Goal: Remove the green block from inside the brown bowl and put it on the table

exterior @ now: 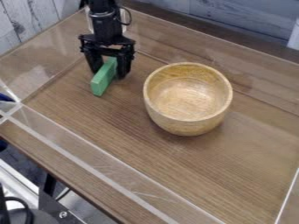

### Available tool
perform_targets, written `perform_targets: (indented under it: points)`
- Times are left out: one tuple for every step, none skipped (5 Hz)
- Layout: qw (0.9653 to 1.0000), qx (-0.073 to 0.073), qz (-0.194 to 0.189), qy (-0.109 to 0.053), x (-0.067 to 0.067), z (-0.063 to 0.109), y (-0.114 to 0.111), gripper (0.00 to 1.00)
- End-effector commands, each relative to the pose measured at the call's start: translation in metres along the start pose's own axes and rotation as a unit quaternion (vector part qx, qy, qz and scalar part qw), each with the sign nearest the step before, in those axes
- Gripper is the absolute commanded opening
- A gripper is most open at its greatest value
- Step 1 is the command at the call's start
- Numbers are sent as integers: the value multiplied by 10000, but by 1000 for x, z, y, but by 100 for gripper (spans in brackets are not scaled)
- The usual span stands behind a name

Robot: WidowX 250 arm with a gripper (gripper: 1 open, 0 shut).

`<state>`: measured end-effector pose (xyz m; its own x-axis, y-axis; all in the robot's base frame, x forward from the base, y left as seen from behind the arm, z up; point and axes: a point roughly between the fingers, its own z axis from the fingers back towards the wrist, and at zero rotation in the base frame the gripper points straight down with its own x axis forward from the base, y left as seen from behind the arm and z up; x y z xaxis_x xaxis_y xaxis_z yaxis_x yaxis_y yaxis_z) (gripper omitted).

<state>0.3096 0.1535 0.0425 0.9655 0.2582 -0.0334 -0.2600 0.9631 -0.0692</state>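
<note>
1. Table (105,149): broad brown wood-grain top filling most of the view. Low clear plastic walls (70,131) run along its edges; the near wall crosses the lower left and catches pale reflections.

2. Bowl (188,96): round, thick-walled, light tan wood with a smooth rim. It stands upright on the table, right of centre. Its inside shows only bare wood grain.

3. Green block (104,77): small, flat, elongated bar of bright solid green. It lies on the table surface in the upper left part of the view, to the left of the bowl and clearly apart from it. Its long axis runs roughly from the far side toward the near side, slightly angled. The far end sits between the gripper's fingers; the near end lies clear of them on the wood.

4. Gripper (107,63): black, two-fingered, pointing straight down from a black arm (105,17) that enters at the top edge. The jaws stand spread wide, one finger on each side of the block's far end. The fingers are not pressed against the block, so nothing is being held. Whether the fingertips touch the table cannot be told from this angle.

5. Surroundings: a pale wall or boards (30,17) behind the upper left corner; dark frame parts (24,206) below the table's near edge at lower left, too unclear to identify.
</note>
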Motion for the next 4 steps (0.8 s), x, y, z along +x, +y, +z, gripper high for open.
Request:
perform_targets:
  points:
    - [9988,92,60,-469,5,28,-5,100]
    - [9984,272,-10,-505,0,43,-9,100]
    - [9962,536,-133,-680,-6,76,-16,100]
    - [9938,701,-330,-801,-10,99,-22,100]
